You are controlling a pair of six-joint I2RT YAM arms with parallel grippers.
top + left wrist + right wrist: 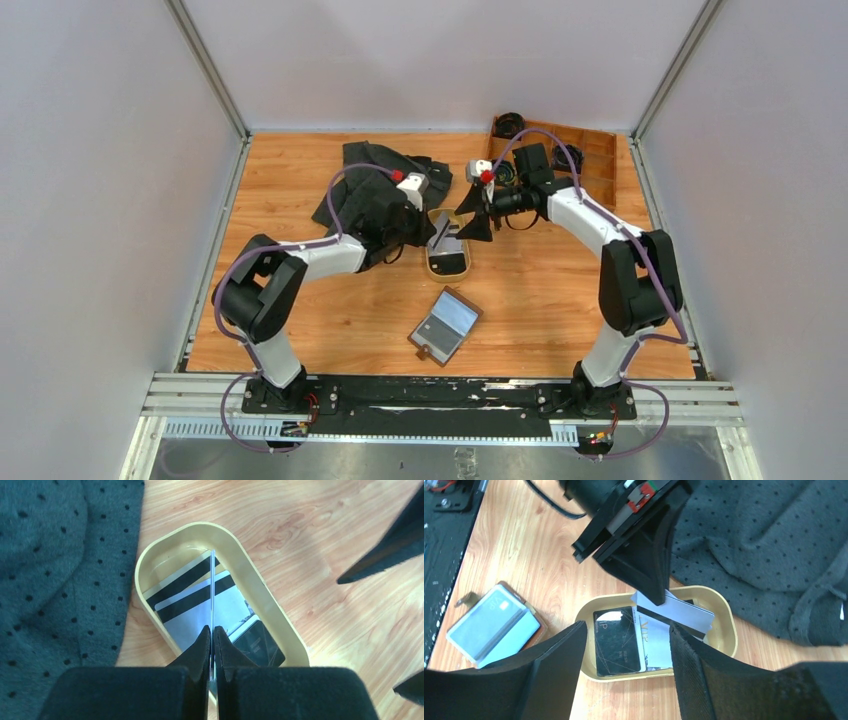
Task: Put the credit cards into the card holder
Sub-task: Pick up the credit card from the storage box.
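Note:
A tan oval tray (pixel 261 589) holds several credit cards: white ones with black stripes (pixel 192 597) and a black card (pixel 618 640). My left gripper (pixel 212 630) is shut on one striped white card (pixel 681 611), held on edge just above the tray and seen edge-on in the left wrist view. From the other side my right gripper (pixel 628 630) hangs open over the tray, nothing between its fingers. The brown card holder (pixel 445 325) lies open nearer the arm bases, with a grey card (pixel 491 622) in it.
A dark dotted cloth (pixel 372 172) lies behind and left of the tray, touching its far side. A wooden compartment box (pixel 588 160) with black items stands at the back right. Grey walls close in the wooden table on three sides.

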